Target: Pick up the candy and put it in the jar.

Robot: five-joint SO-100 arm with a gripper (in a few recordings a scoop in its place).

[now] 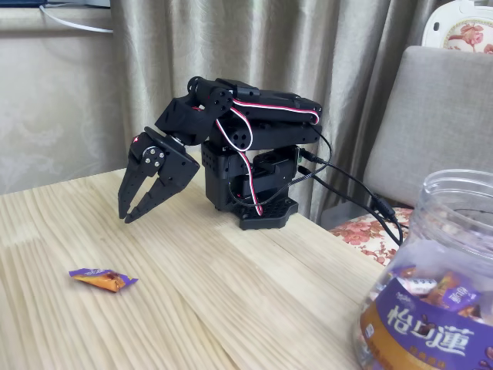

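Pre-grasp step judged. Hand (127, 216) held slightly parted, empty, above bench (231, 285). Candy (102, 279) seen flat on bench, at hand's 6 o'clock. Jar (431, 293) at 4 o'clock. Descent onto candy required next.

The arm (246, 146) sat folded on the wooden table (192, 293), its black gripper (127, 216) pointing down, fingertips slightly parted and just above the surface. The candy (102, 279) lay flat on the table, nearer the camera than the gripper and apart from it. The jar (439, 285) stood at lower right, lidless, with wrapped sweets (451, 294) visible through its wall.
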